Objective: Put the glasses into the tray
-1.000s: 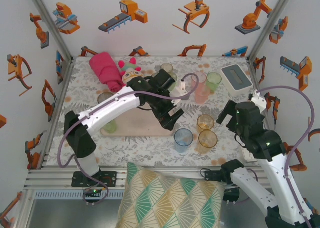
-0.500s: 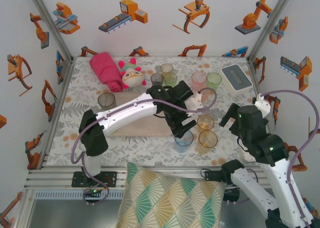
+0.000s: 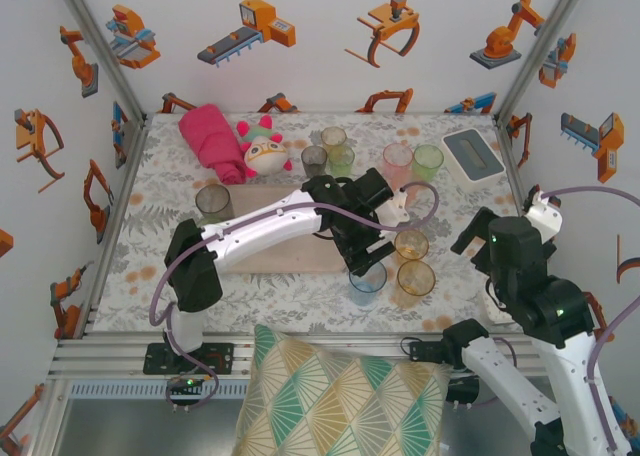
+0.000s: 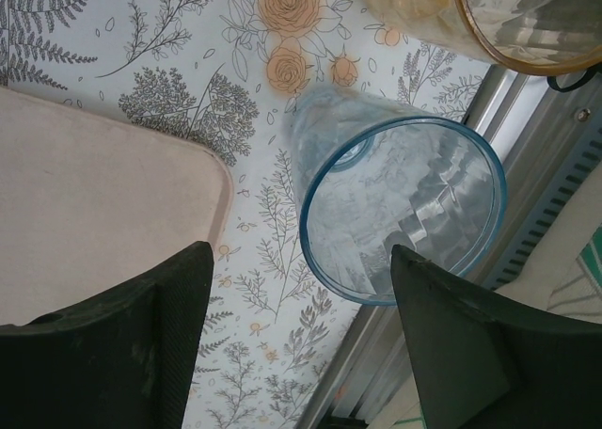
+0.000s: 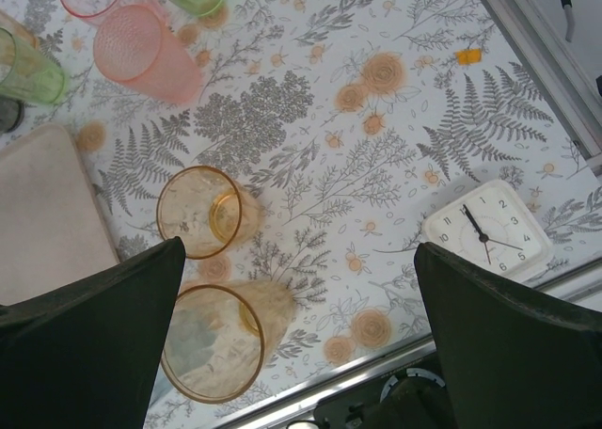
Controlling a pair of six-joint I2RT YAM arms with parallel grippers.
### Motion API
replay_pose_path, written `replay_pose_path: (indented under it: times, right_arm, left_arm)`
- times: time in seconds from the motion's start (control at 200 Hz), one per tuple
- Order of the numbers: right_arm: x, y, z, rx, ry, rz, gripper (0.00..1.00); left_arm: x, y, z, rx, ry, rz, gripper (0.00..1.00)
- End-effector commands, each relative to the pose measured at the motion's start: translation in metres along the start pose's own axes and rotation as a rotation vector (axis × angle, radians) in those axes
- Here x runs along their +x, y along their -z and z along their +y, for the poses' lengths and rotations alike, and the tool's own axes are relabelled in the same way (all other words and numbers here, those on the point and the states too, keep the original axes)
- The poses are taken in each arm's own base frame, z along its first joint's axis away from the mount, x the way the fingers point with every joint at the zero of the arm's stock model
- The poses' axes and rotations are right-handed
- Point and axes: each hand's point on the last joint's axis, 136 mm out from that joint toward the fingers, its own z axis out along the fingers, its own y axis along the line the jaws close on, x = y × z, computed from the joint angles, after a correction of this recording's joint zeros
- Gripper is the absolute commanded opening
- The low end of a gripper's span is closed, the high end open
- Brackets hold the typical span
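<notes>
A blue glass (image 4: 404, 213) stands on the floral table near the front edge, just right of the beige tray (image 4: 94, 194). My left gripper (image 4: 296, 349) hovers over it, open, the glass's near rim close to the right finger (image 4: 470, 344) and not clasped. From above, the left gripper (image 3: 366, 263) sits over the blue glass (image 3: 367, 282), and the arm hides part of the tray (image 3: 262, 256). Two amber glasses (image 5: 199, 211) (image 5: 214, 342) stand left of my open, empty right gripper (image 5: 296, 335). Pink and green glasses (image 3: 397, 161) (image 3: 428, 161) stand farther back.
A rolled pink towel (image 3: 213, 136) and a plush toy (image 3: 265, 151) lie at the back left. A grey-and-white box (image 3: 472, 154) is at the back right. A small white clock (image 5: 484, 227) lies near the front rail. A patterned pillow (image 3: 330, 396) sits below the table edge.
The left arm swung right from over the tray to the blue glass, and its jaws narrowed somewhat. The right arm drifted slightly right.
</notes>
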Motion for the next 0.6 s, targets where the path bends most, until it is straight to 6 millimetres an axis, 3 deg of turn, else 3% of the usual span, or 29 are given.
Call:
replay_pose_path:
  times: [0.0,0.596]
  right_arm:
    - [-0.004,0.004,-0.005,0.022,-0.015,-0.013,0.99]
    - [-0.002,0.004,-0.002,-0.008,-0.005,-0.013,0.99]
  left_arm:
    - [-0.005,-0.004,-0.003,0.011,0.018,-0.003,0.69]
    - [-0.003,-0.019,-0.005,-0.035,0.01,0.021,0.54]
